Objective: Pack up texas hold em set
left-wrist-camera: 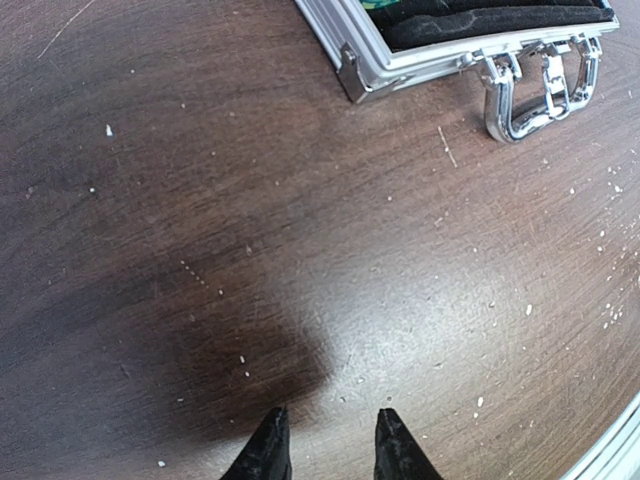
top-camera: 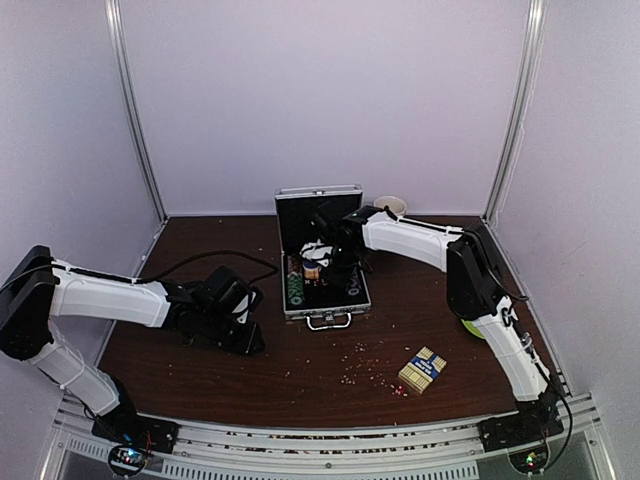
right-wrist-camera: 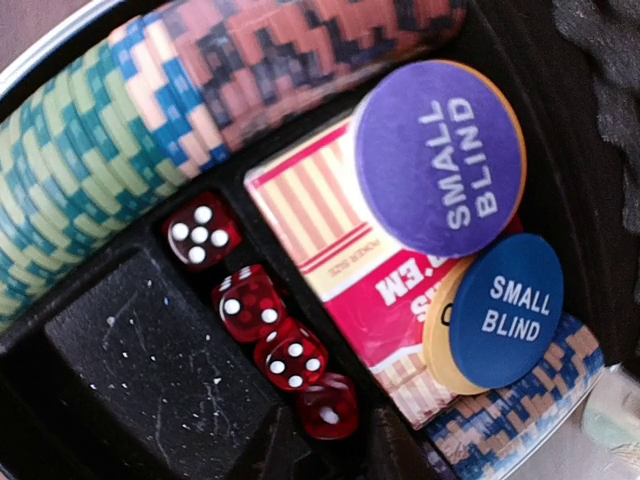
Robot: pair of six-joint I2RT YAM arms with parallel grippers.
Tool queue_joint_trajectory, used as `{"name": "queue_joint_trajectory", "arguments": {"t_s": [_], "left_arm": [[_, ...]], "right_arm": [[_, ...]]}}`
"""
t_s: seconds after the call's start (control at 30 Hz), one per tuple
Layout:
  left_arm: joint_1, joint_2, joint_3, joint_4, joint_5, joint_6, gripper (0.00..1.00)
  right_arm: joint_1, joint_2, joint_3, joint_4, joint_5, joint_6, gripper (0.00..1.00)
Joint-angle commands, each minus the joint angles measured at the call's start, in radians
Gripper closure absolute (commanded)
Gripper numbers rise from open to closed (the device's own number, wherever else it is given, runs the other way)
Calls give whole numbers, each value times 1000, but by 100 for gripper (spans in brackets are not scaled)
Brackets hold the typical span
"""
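Note:
The silver case [top-camera: 322,300] lies open mid-table, lid up at the back. My right gripper [top-camera: 335,262] reaches into it. In the right wrist view its dark fingertips [right-wrist-camera: 270,445] stand close on either side of a red die [right-wrist-camera: 328,405], the last in a row of red dice [right-wrist-camera: 245,300] in a slot of the black lining. Rows of chips [right-wrist-camera: 90,160], a red card box [right-wrist-camera: 330,220] and two "SMALL BLIND" discs [right-wrist-camera: 440,155] lie beside them. The blue-and-tan card box [top-camera: 422,370] lies on the table at the front right. My left gripper [top-camera: 248,335] rests open and empty [left-wrist-camera: 330,430] left of the case.
The case's corner [left-wrist-camera: 352,75] and metal handle [left-wrist-camera: 535,95] show at the top of the left wrist view. Small specks [top-camera: 360,365] are scattered in front of the case. A cream mug [top-camera: 392,206] stands behind the case; a green plate [top-camera: 468,326] peeks from behind the right arm.

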Motion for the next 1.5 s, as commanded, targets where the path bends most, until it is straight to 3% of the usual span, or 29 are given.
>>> {"name": "queue_joint_trajectory", "arguments": {"t_s": [0.0, 0.2, 0.37, 0.63, 0.8, 1.1, 1.47], "left_arm": [[5, -16, -7, 13, -5, 3, 69], [5, -11, -2, 13, -5, 8, 69], [4, -5, 4, 13, -5, 17, 69], [5, 4, 19, 12, -13, 24, 69], [5, 28, 37, 13, -7, 31, 68], [5, 36, 45, 16, -2, 25, 69], [4, 12, 19, 16, -3, 9, 69]], "right_arm": [[-3, 0, 21, -8, 11, 0, 67], [0, -99, -23, -23, -32, 11, 65], [9, -294, -165, 0, -78, 15, 65], [22, -634, -616, -1, -253, -64, 65], [67, -789, -926, -19, -347, -248, 66], [207, -847, -1191, 38, -179, -401, 66], [300, -843, -1233, 79, -149, -408, 65]]}}
